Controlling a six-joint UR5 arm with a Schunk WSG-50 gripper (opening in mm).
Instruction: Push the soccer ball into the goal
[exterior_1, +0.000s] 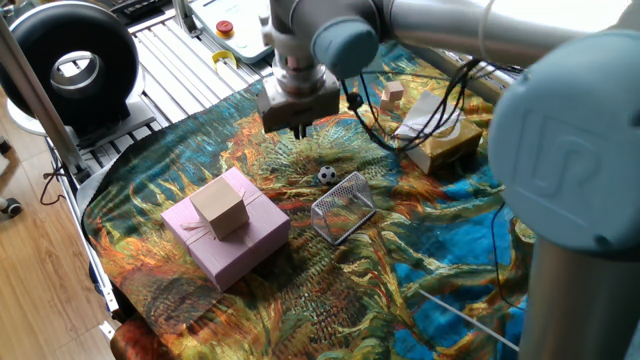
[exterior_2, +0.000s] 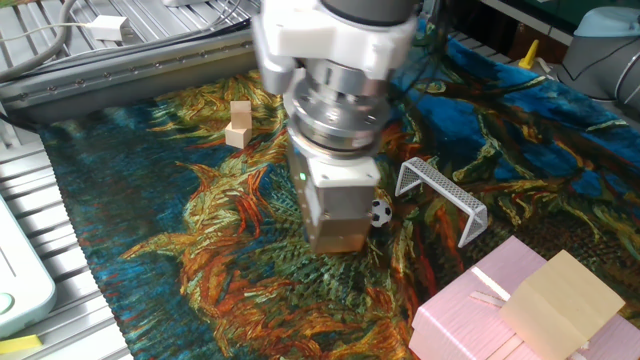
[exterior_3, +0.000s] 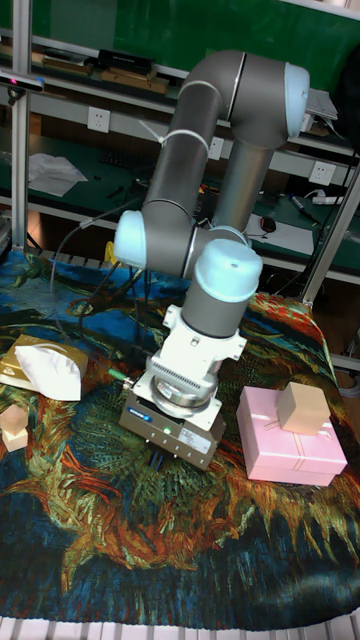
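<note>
The soccer ball (exterior_1: 327, 175) is a tiny white ball with black patches, lying on the patterned cloth just beside the open mouth of the goal (exterior_1: 343, 207), a small silver wire-mesh wedge. My gripper (exterior_1: 297, 129) hangs over the cloth behind and to the left of the ball, a short gap away, with its fingers together and nothing held. In the other fixed view the gripper body (exterior_2: 335, 205) covers part of the ball (exterior_2: 382, 212), and the goal (exterior_2: 441, 196) stands just beyond it. The tall fixed view shows the gripper (exterior_3: 163, 456) low over the cloth, with ball and goal hidden.
A pink gift box (exterior_1: 226, 235) with a small cardboard box (exterior_1: 220, 208) on top stands left of the goal. A tissue box (exterior_1: 440, 137) and a tan wooden cube (exterior_1: 391, 94) lie at the back right. Metal slats (exterior_1: 190, 70) border the cloth.
</note>
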